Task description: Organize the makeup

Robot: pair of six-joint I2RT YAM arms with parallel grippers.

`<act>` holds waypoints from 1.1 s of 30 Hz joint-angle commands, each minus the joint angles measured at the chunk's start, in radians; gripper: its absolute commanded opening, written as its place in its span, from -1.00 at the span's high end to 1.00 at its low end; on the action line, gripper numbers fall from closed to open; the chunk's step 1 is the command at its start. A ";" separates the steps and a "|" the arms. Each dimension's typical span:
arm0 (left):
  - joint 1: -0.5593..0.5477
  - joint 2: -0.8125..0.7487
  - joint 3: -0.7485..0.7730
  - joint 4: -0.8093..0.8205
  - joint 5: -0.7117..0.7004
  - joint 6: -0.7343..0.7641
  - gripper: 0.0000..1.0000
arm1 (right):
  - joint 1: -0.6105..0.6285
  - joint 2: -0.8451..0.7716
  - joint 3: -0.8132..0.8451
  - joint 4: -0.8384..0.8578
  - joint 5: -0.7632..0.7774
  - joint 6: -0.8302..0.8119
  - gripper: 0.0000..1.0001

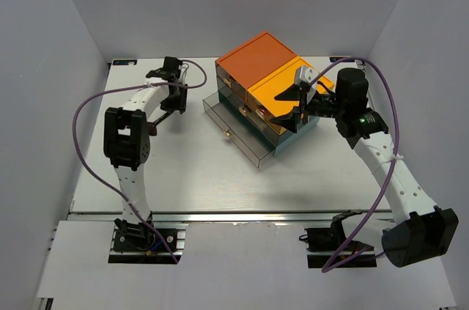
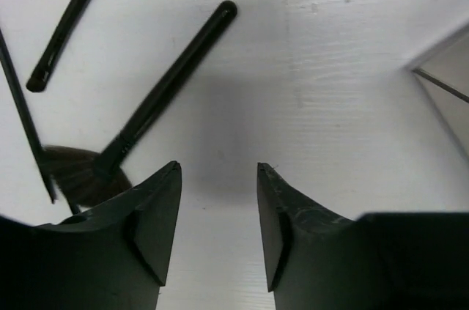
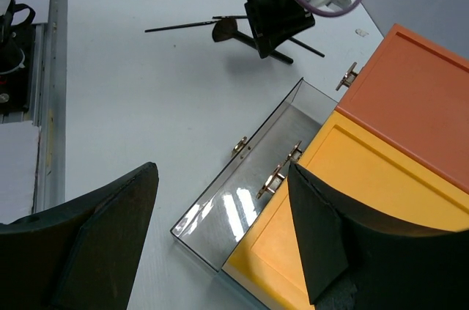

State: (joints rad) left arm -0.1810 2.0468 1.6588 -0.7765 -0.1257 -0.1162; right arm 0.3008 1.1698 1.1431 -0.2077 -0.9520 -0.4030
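Four thin black brushes lie on the white table at the back left. In the left wrist view a fan brush (image 2: 165, 94) lies diagonally, its bristles by my left finger, with thinner sticks (image 2: 69, 20) further left. My left gripper (image 2: 218, 171) is open and empty over bare table just right of the fan brush; it also shows in the top view (image 1: 172, 72). My right gripper (image 3: 221, 171) is wide open and empty, held above the box's yellow top (image 3: 352, 207) and the open clear drawer (image 3: 249, 185). The brushes (image 3: 190, 26) show in the right wrist view. Sponges, compact and tube are out of view.
The drawer box (image 1: 267, 79) with orange and yellow tops stands at back centre-right. Its lowest clear drawer (image 1: 238, 130) is pulled out towards the front left and looks empty. A drawer corner (image 2: 447, 83) shows at the right of the left wrist view. Grey walls enclose the table.
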 commanded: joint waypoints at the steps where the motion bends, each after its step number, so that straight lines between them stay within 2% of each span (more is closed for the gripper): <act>1: 0.000 0.041 0.101 -0.123 -0.077 0.262 -0.13 | -0.005 -0.024 -0.009 0.031 -0.007 0.007 -0.53; 7: 0.005 0.052 0.029 -0.001 -0.126 0.334 -0.13 | -0.005 -0.022 -0.003 0.014 0.009 -0.010 -0.54; 14: 0.026 0.055 0.016 0.077 -0.098 0.395 -0.14 | -0.003 0.004 0.017 -0.012 0.006 -0.016 -0.54; 28: 0.106 0.168 0.091 0.068 0.113 0.397 -0.12 | -0.005 0.051 0.069 -0.045 0.027 -0.017 -0.54; 33: 0.114 0.182 0.084 0.079 0.124 0.382 -0.09 | -0.005 0.053 0.075 -0.042 0.027 -0.013 -0.54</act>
State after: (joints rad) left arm -0.0734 2.2116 1.7287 -0.7097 -0.0418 0.2699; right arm 0.3004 1.2240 1.1694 -0.2455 -0.9215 -0.4088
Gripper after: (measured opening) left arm 0.547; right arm 0.772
